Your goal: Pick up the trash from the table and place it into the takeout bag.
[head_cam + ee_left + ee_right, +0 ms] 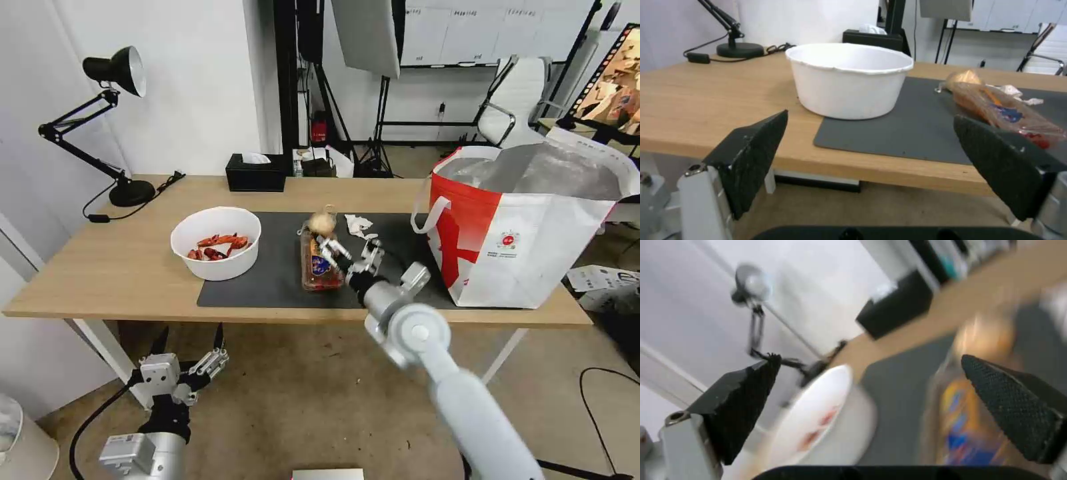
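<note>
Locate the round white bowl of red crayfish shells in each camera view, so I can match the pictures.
Head view: the round white bowl of red crayfish shells sits on the left end of the dark grey rectangular mat.
Left wrist view: the bowl is at centre, beyond the open left gripper.
Right wrist view: the bowl is blurred, between the open right gripper's fingers.
Shared landmark: the mat.

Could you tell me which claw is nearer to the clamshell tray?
Right. The right claw hangs open at the clamshell tray; the left claw sits open below the table edge.
</note>
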Motion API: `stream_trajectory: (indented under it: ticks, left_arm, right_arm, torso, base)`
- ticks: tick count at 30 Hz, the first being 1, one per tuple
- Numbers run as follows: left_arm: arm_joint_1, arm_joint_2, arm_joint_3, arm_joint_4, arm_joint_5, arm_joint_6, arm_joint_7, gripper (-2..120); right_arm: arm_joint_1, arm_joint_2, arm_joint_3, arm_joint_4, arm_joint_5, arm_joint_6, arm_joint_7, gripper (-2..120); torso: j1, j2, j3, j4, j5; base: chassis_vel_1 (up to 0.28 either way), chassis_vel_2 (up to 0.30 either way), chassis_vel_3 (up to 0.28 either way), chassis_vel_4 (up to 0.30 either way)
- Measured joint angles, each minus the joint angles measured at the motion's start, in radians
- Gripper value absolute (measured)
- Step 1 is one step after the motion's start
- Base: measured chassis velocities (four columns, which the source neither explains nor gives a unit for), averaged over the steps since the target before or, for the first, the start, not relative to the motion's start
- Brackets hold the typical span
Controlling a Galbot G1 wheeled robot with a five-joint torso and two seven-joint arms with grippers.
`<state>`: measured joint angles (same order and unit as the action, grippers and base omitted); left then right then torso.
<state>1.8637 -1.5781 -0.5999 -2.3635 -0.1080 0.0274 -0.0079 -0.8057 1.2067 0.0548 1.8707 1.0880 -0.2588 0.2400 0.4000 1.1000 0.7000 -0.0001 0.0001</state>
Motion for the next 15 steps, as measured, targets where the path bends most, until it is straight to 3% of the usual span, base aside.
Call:
stream_trajectory:
  ticks: [1,2,3,5,6,9,15]
  left_arm:
    - [-0.002,0.001,0.0,0.0,-0.002,0.0,0.001,100]
    - [-0.002,0.001,0.0,0.0,-0.002,0.0,0.001,100]
    - [-0.004,0.004,-0.001,0.0,-0.005,0.0,0.003,100]
    - [-0.01,0.015,-0.001,-0.001,-0.016,0.0,0.008,100]
    - [-0.01,0.015,-0.001,-0.001,-0.016,0.0,0.008,100]
    - [-0.025,0.034,-0.001,-0.001,-0.06,0.026,0.014,100]
    - [-0.041,0.073,0.004,-0.021,-0.201,0.102,0.019,100]
  right_arm:
    - [0.037,-0.035,-0.029,-0.028,-0.119,0.003,-0.056,97]
    - [0.037,-0.035,-0.029,-0.028,-0.119,0.003,-0.056,97]
    - [0.089,-0.076,-0.063,-0.059,-0.229,0.005,-0.114,93]
    - [0.184,-0.143,-0.126,-0.111,-0.317,-0.003,-0.196,86]
    - [0.184,-0.143,-0.126,-0.111,-0.317,-0.003,-0.196,86]
    - [0.312,-0.227,-0.218,-0.206,-0.329,-0.039,-0.318,70]
    - [0.403,-0.256,-0.322,-0.304,-0.304,-0.094,-0.388,52]
  torso:
    - [0.0,0.0,0.0,0.0002,0.0002]
    - [0.0,0.0,0.0,0.0002,0.0002]
    - [0.0,0.0,0.0,0.0002,0.0]
    - [0.0,0.0,0.0,0.0003,0.0001]
    - [0.0,0.0,0.0,0.0003,0.0001]
    - [0.0,0.0,0.0,0.0,-0.0002]
    - [0.0,0.0,0.0,0.0,-0.0002]
  base:
    - [0.0,0.0,0.0,0.0]
    - [0.0,0.0,0.0,0.0]
    - [0.0,0.0,0.0,0.0]
    - [0.0,0.0,0.0,0.0]
    - [0.0,0.0,0.0,0.0]
    - [0.0,0.0,0.0,0.0]
    - [0.0,0.0,0.0,0.0]
